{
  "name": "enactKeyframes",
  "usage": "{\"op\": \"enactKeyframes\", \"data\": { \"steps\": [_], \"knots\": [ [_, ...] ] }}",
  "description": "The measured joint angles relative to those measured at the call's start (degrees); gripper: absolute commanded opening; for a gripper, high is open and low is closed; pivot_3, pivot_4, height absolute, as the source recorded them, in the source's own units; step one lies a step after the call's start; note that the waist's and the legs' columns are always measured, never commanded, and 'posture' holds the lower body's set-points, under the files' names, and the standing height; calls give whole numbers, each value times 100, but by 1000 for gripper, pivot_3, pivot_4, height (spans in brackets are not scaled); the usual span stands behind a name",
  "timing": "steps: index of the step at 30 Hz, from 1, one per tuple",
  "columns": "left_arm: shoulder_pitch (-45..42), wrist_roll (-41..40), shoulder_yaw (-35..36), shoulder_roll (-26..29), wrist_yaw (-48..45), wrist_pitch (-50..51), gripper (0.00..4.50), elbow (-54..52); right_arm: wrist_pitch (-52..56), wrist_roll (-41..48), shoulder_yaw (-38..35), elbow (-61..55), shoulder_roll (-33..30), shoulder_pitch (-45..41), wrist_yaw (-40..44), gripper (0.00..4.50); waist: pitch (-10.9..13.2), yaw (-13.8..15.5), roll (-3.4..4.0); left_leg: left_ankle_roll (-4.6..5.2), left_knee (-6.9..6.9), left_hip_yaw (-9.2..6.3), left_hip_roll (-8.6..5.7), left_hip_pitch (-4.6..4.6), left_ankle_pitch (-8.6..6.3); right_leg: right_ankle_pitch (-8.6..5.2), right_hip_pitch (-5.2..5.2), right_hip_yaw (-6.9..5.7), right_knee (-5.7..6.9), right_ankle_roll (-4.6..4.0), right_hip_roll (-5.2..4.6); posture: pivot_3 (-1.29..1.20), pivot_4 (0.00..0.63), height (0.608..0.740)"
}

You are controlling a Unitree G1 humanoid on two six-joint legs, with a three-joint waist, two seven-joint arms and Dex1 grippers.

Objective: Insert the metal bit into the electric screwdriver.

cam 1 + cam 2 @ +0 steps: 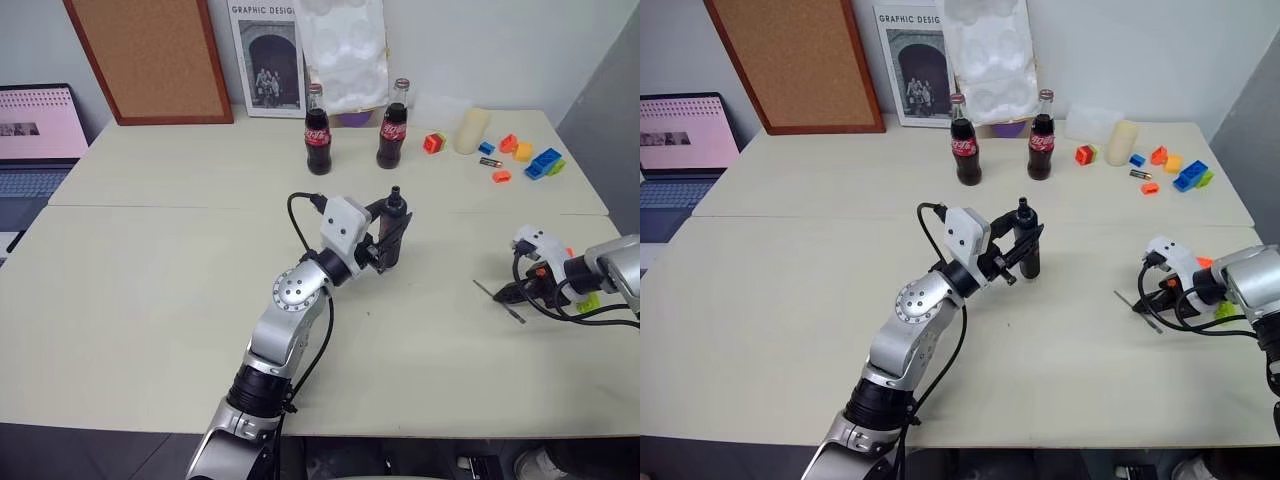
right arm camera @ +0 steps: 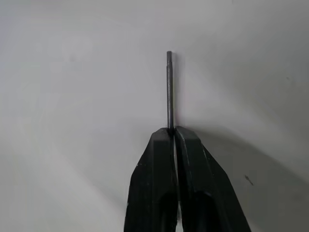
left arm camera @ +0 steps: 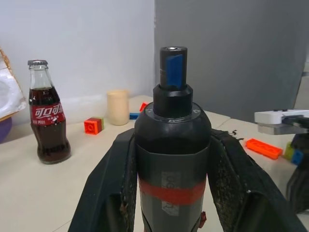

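Nearest the camera, over the right part of the table, the right gripper (image 2: 173, 131) is pinched shut on the metal bit (image 2: 169, 89), whose length sticks out on both sides of the fingertips, across the gripper's own line, low over the tabletop. Farther in, near the table's centre, the left gripper (image 3: 169, 159) is clamped on the electric screwdriver (image 3: 171, 145), held roughly upright with its open socket end uppermost. The screwdriver lies to the left of the bit, well apart. Judged next: the bit's axis must be brought into line with the socket. Beyond stand two cola bottles (image 1: 317, 130).
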Motion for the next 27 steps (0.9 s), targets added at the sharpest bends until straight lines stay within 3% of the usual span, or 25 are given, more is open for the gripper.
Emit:
{"op": "enactKeyframes", "data": {
  "steps": [7, 11, 16, 22, 27],
  "knots": [
    [-12, 15, 136, 366, -126, 6, 1653, -60, 415, 624, -1407, -1359, 11, 772, -548, 0, -1, 12, 1, 0, 2, -3, 0, -4, 0, 0, 0, -2, 0, 1, 0, 0, 150, 740],
    [-45, 19, 206, 494, -163, 33, 1653, -87, 552, 1025, -2418, -2348, 388, 1030, -1047, 0, -1, -4, 1, 0, 3, -3, 0, -2, 0, 1, 0, -1, 5, 1, 1, 0, 150, 740],
    [-44, -125, 302, 478, -68, 502, 1653, -375, 462, 1384, -3268, -3526, 1443, 1057, -2029, 0, -2, -2, 2, 0, 4, -8, -1, -3, 0, 1, 1, -4, 8, 2, 2, 0, 150, 740],
    [-14, 50, 283, 349, 252, 602, 1653, -485, -7, 1802, -3677, -4272, 3655, 378, -3723, 0, -5, -19, 14, -1, 2, -13, 1, 0, 1, 1, -1, -6, 22, 2, 4, 0, 150, 740],
    [-2, -1, 330, 293, 327, 810, 1653, -497, -630, 1908, -3475, -4354, 4200, 191, -4236, 0, -5, -3, 14, -1, 2, -13, 1, -3, 1, 1, -2, -9, 19, 2, 2, 0, 150, 740]
  ]
}}
